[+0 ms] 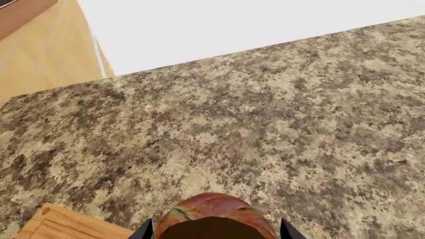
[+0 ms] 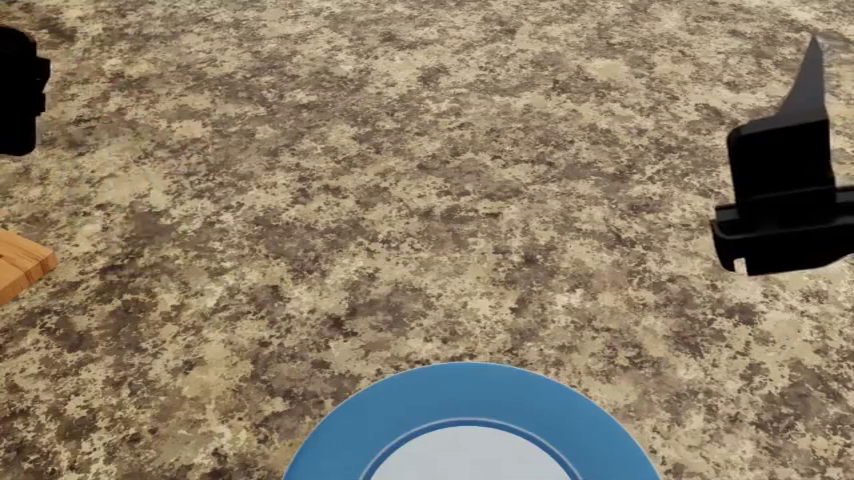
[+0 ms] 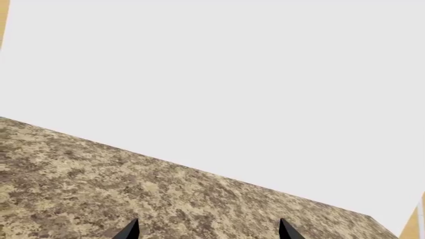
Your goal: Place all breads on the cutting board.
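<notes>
A glossy reddish-brown oval roll, one of the breads, fills the gap between the two black fingertips of my left gripper, which is shut on it well above the speckled counter. A corner of the orange-brown wooden cutting board lies just beside and below the roll; in the head view that cutting board peeks in at the left edge, under the left gripper. My right gripper stands open with only counter between its tips; in the head view the right gripper hangs at the right edge.
A blue plate with a pale centre sits on the granite counter at the near edge. The counter's far edge meets a white wall, with a tan wooden cabinet beyond one corner.
</notes>
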Available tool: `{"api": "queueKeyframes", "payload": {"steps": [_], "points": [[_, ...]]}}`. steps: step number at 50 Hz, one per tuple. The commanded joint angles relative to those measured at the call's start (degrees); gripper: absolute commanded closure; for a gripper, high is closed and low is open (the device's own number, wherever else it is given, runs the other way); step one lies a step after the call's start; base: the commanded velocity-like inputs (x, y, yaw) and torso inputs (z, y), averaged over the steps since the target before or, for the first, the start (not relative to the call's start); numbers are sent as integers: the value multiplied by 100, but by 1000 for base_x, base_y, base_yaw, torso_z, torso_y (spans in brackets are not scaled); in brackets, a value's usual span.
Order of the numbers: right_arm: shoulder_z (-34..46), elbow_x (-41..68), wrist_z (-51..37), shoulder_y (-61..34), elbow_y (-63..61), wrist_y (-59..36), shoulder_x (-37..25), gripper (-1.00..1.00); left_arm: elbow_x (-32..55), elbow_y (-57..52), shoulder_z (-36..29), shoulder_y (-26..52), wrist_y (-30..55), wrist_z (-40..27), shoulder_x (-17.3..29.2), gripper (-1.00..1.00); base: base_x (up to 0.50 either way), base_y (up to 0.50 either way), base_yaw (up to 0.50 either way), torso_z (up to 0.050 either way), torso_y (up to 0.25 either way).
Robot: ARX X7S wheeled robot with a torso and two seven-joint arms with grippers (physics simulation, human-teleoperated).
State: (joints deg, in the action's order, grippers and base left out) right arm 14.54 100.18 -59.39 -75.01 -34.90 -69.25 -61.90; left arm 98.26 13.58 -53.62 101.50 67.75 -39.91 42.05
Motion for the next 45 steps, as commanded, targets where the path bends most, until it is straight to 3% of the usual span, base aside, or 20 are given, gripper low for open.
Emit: {"api": "queueKeyframes", "payload": {"steps": [1, 32, 45], "points": [[33, -214, 126, -351, 252, -233, 186, -100, -603, 452, 44, 202, -76, 445, -11, 100, 0, 0, 0, 0, 0], [139, -295, 114, -221, 179, -79, 191, -100, -1416, 1479, -388, -149, -355, 944, 160, 100, 0, 0, 0, 0, 1], [120, -98, 67, -283, 139, -54, 51, -100, -1773, 2146, -544, -159, -655, 1355, -185, 100, 0, 0, 0, 0, 1]]}}
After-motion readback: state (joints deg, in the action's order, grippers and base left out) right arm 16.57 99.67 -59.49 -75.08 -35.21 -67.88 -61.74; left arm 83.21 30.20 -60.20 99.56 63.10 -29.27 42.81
